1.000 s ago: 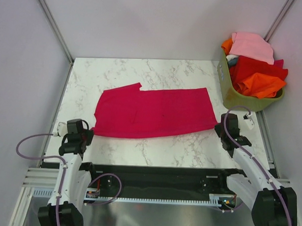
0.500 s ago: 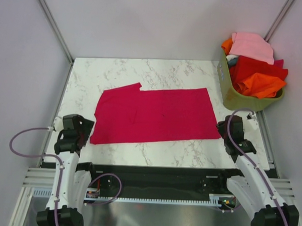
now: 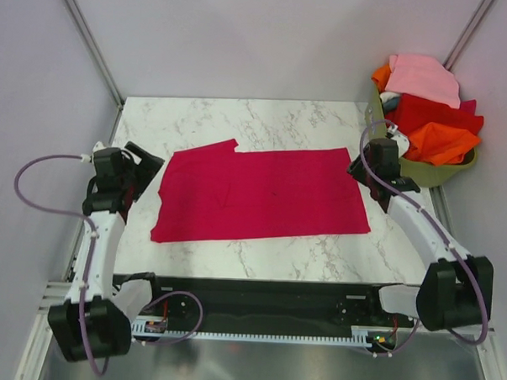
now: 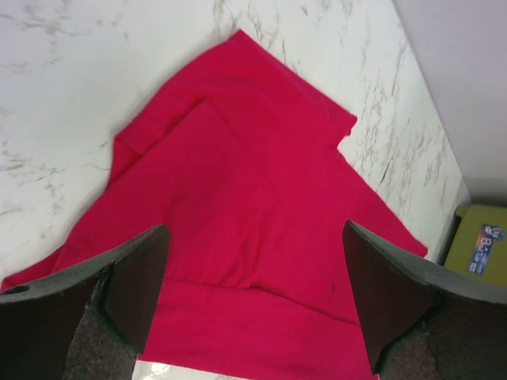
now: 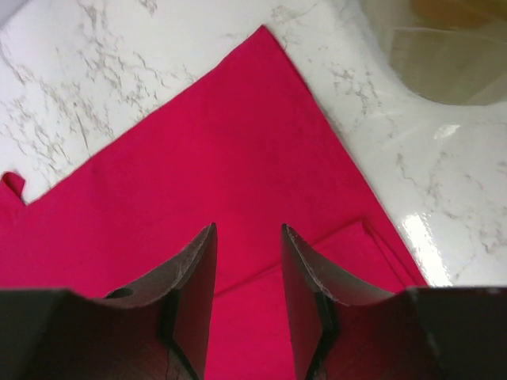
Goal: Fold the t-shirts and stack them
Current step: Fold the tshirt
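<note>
Two claws hang over a white desk (image 3: 240,122) of grey-veined marble, one at each end of the crimson t-shirt (image 3: 262,195). The left claw (image 4: 255,237) is near the desk's left edge, just beside the shirt's left end, its dark, blunt fingers (image 4: 139,273) spread wide open above the cloth. The right claw (image 5: 247,237) is over the shirt's far right corner. Its fingers stand part-way open with a narrow gap, through which the cloth shows below.

The t-shirt lies flat in the middle of the desk, soft and matt, folded into a rough rectangle. Its long axis runs left to right, nearly in line with the near edge, and its near right corner reaches closer to the right edge than the far one. The left end is cut on a slant. The far edge has a small step left of its middle. Low ridges of a doubled layer show near both ends. Which end holds the neck cannot be told.

At the far right corner stands an olive-green basket (image 3: 423,172), smooth-walled and rounded. It is heaped with crumpled tees: an orange one (image 3: 441,143) nearest, a red one (image 3: 429,113) behind it and a pink one (image 3: 423,75) on top at the back.
</note>
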Controlling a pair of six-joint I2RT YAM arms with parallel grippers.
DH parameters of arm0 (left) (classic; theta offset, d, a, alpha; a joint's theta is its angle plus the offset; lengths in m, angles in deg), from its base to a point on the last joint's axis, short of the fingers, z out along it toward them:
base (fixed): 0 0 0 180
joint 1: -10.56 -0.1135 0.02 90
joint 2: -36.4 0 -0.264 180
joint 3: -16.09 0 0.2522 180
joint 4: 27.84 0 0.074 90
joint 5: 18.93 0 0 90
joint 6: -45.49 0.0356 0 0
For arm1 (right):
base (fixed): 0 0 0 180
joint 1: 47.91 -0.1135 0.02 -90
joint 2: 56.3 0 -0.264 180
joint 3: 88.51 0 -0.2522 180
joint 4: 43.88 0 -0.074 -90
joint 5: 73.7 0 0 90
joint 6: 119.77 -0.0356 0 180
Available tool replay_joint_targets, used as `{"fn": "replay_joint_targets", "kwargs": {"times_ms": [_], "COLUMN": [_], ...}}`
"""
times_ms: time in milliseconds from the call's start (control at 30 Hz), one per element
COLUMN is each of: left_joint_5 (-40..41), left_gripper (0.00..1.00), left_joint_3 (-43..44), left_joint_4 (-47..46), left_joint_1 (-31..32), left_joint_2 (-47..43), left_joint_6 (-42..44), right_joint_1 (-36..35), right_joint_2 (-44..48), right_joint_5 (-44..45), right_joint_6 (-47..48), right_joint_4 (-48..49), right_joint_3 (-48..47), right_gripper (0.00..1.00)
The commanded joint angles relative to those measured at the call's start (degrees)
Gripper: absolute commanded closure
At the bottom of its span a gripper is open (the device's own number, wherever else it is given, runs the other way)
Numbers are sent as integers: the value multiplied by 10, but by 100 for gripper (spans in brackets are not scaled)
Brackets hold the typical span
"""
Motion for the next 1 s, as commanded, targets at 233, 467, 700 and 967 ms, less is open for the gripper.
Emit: {"fn": "replay_joint_targets", "kwargs": {"times_ms": [233,467,700,967], "left_joint_5": [-113,-115,-75,-51], "left_gripper": [0,0,0,0], "left_joint_3": [91,222,279,311], "left_joint_4": [-210,-215,-216,-279], "left_joint_1": [5,20,49,74], "left_joint_2": [247,428,493,503], "left_joint_6": [25,32,56,-37], "right_joint_1": [-13,-14,-13,-6], "right_joint_2": [-226,-375,-480,-568], "right_joint_5": [32,75,116,120], "right_joint_6": [106,127,140,122], "right_joint_4": [12,-10,-15,-15], "right_joint_3": [-183,-303,-406,-490], "right_gripper": [51,51,51,51]}}
